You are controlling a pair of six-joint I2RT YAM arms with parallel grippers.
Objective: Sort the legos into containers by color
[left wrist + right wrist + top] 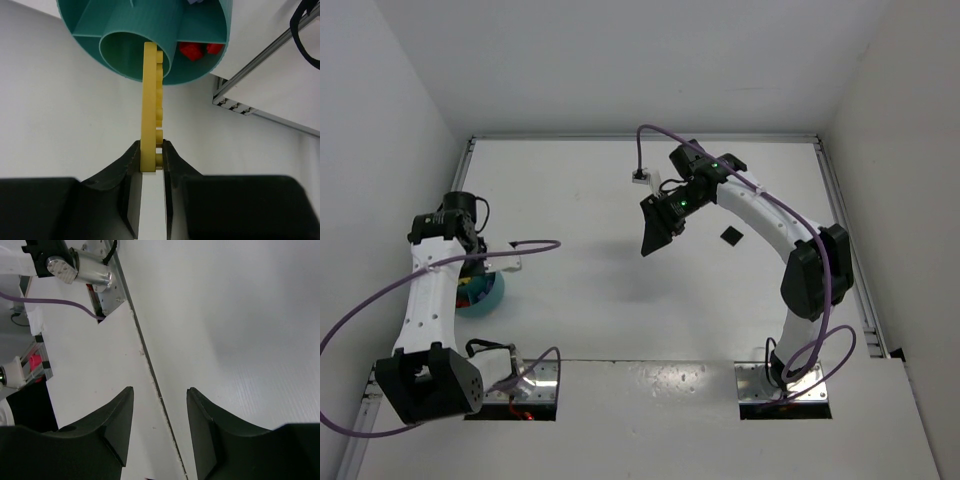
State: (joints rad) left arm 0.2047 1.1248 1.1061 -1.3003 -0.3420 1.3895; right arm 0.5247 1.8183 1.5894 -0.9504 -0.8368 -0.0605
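left claw (pixel 150 159): clamped on yellow brick (pixel 151 95) | right claw (pixel 160 395): jaws parted, empty, arm outstretched

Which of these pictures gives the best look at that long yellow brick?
The left wrist view: the yellow brick fills the middle, pinched by the left gripper, its far end at the teal bowl. From above, the left arm hides almost all of it. The right wrist view shows none.

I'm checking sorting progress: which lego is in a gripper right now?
The long yellow brick, pinched edge-on in the left gripper; the small red bricks lie in an outer compartment of the teal bowl.
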